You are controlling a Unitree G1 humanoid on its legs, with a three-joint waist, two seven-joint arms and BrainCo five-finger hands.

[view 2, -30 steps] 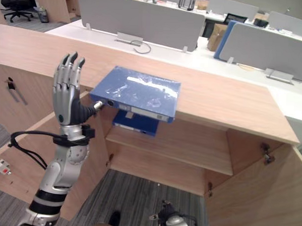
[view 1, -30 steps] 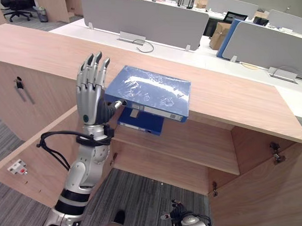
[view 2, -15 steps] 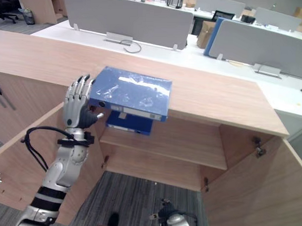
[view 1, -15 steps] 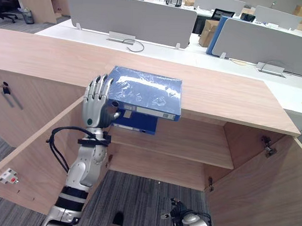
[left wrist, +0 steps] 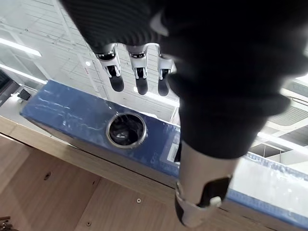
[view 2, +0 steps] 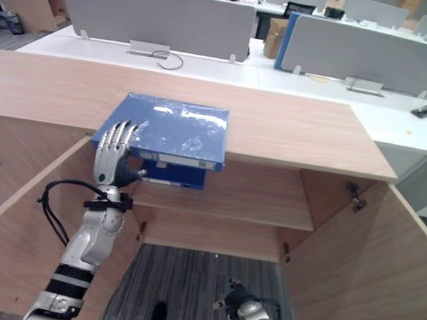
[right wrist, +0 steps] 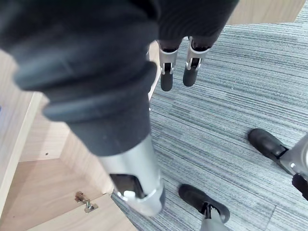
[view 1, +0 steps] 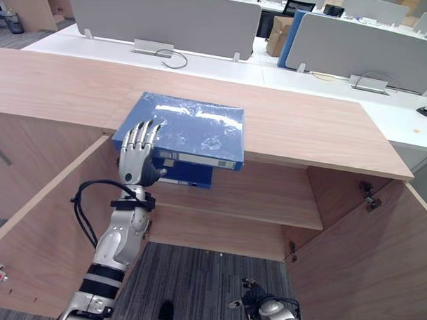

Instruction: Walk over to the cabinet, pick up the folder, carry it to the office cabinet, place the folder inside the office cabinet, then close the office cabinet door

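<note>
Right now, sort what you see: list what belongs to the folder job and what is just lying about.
Job: blue folder on the cabinet top; left hand, open at the folder's spine; open cabinet door; shelf inside; right hand, hanging low.
Lying about: second folder on the shelf; grey desk screens; cardboard box; cable.

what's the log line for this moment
phase: pre-grasp | left robot hand: open, by folder spine | folder: flat on cabinet top | right robot hand: open, low over floor
</note>
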